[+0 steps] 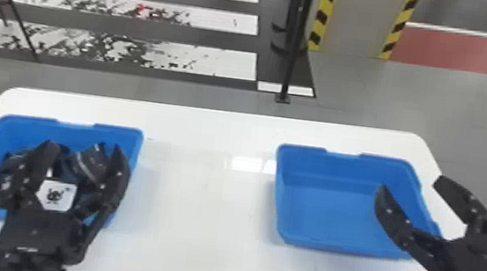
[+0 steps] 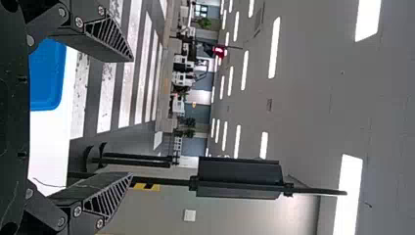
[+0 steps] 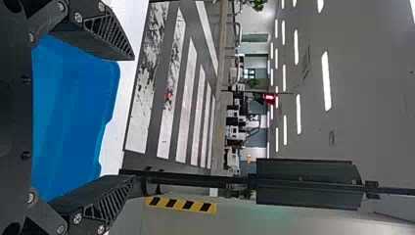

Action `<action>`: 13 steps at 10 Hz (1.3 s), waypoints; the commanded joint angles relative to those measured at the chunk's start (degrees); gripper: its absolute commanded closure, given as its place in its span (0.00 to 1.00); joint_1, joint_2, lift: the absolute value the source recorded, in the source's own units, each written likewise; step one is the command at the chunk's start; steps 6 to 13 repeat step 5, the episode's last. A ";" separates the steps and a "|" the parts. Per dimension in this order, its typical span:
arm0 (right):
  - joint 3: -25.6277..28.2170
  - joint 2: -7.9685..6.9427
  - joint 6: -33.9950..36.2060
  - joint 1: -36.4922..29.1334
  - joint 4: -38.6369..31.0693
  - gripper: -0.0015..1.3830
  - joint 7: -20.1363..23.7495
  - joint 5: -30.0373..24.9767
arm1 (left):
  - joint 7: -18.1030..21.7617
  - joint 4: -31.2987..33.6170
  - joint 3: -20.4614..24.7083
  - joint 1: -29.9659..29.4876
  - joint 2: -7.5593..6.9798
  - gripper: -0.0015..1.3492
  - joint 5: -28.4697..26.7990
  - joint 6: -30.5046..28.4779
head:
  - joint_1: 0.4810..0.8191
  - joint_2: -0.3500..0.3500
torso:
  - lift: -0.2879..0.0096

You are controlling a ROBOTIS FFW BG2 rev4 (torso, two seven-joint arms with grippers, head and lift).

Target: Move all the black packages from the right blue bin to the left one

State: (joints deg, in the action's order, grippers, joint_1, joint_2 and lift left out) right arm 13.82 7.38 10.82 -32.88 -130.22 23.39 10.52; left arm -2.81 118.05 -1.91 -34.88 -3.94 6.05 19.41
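The left blue bin (image 1: pixel 130 145) holds a heap of black packages (image 1: pixel 88 162). Over that bin, my left gripper (image 1: pixel 83 153) stands open, hiding part of the heap. The left gripper (image 2: pixel 128 117) in its own wrist view has its fingers wide apart with nothing between them. No packages lie on the visible floor of the right blue bin (image 1: pixel 330 214). My right gripper (image 1: pixel 409 184) is open across that bin's right side, one finger over the bin and the other beyond its rim. In its wrist view the right gripper (image 3: pixel 131 117) is spread and holds nothing.
Both bins stand on a white table (image 1: pixel 202 212), with a wide stretch of tabletop between them. Beyond the table's far edge a dark pole (image 1: pixel 292 63) stands on the floor near a column with yellow and black stripes (image 1: pixel 321 18).
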 commanded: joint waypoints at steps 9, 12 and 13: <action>0.00 0.00 -0.70 0.12 0.36 0.13 -0.01 0.22 | 0.00 0.00 -0.15 0.01 -0.11 0.17 0.34 0.00 | 0.63 0.45 | 0.45; 0.00 0.00 -0.70 0.12 0.36 0.13 -0.01 0.22 | 0.00 0.00 -0.15 0.01 -0.11 0.17 0.34 0.00 | 0.63 0.45 | 0.45; 0.00 0.00 -0.70 0.12 0.36 0.13 -0.01 0.22 | 0.00 0.00 -0.15 0.01 -0.11 0.17 0.34 0.00 | 0.63 0.45 | 0.45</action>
